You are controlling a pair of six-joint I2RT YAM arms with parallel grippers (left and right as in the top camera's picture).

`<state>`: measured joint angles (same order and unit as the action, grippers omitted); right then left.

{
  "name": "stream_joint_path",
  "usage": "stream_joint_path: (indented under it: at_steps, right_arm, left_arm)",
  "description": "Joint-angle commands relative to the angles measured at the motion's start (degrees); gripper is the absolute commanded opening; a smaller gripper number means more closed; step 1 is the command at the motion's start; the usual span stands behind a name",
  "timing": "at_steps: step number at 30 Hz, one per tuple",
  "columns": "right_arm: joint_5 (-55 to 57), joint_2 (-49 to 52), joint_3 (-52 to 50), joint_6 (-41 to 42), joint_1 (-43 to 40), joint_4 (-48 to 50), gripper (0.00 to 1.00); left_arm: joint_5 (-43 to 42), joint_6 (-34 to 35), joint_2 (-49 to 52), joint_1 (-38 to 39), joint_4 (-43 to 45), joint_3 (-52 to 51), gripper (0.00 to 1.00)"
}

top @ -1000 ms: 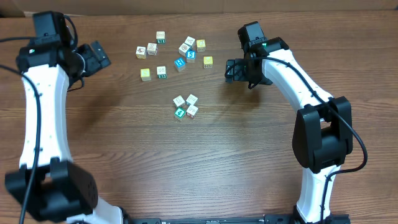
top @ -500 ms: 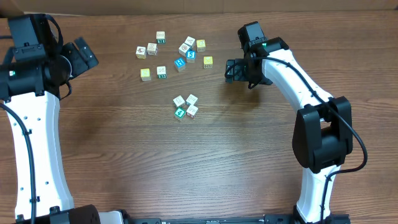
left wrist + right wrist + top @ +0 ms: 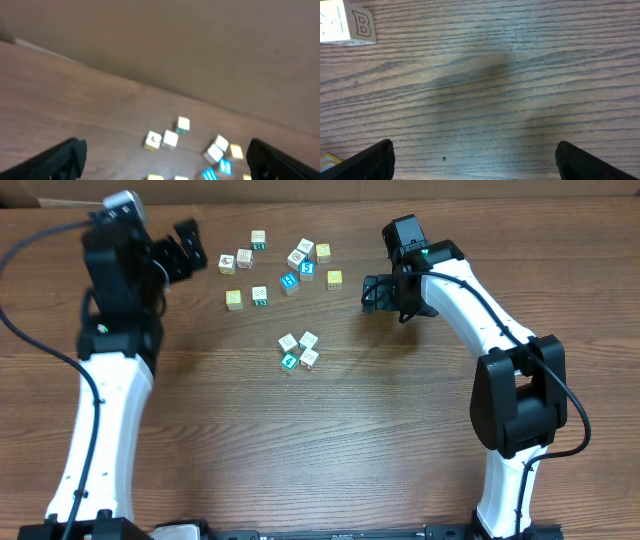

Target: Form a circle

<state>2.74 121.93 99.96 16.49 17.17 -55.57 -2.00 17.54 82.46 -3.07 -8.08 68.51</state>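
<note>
Wood, brown and grained: the surface (image 3: 380, 440), carrying every item below.

Item 1. The circle (image 3: 299, 351): four tiny letter cubes packed two by two, sides touching or nearly so (too small to tell which). Three were white-faced. The teal-faced cube (image 3: 290, 361) sat at the corner nearest the robot's left. The cluster lay near the middle of the surface, with neither claw on it.

Item 2. Scatter of cubes (image 3: 260, 295): beyond the circle, toward the far edge and well apart from it. It was loosely spread, mostly white faces, with a yellow cube (image 3: 233, 299) on the circle's far left and a blue cube (image 3: 290, 281) straight beyond it.

Item 3. Left claw (image 3: 195, 248): far and to the left of the circle, just beside the left end of the scatter. Its jaws were spread wide with nothing between them. Its own camera showed dark fingers (image 3: 65, 157) at both lower corners and scatter cubes ahead, blurred.

Item 4. Right claw (image 3: 367, 294): beyond the circle and to its right, near the right end of the scatter. Its jaws were spread wide and empty, close over bare wood. Its own camera caught a white cube marked B (image 3: 347, 22) in the upper left corner.
</note>
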Motion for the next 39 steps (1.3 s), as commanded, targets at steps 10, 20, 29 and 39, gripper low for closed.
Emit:
stream_joint_path:
  at_steps: [10, 20, 29, 39]
  right_arm:
    - [-0.3, -1.8, 0.6, 0.0, -0.2, 0.1, 1.0]
    - [-0.3, -1.8, 0.6, 0.0, -0.2, 0.1, 1.0]
    - [-0.3, -1.8, 0.6, 0.0, -0.2, 0.1, 1.0]
    - [-0.3, -1.8, 0.6, 0.0, -0.2, 0.1, 1.0]
  left_arm:
    - [2.8, -0.7, -9.8, 0.0, 28.3, -29.5, 1.0]
    - [7.4, 0.9, -16.1, -0.5, 40.1, -48.3, 0.99]
    - [7.3, 0.9, -22.3, -2.4, 40.1, -56.7, 1.0]
    - [6.9, 2.2, -31.5, -3.7, 40.0, -65.0, 0.99]
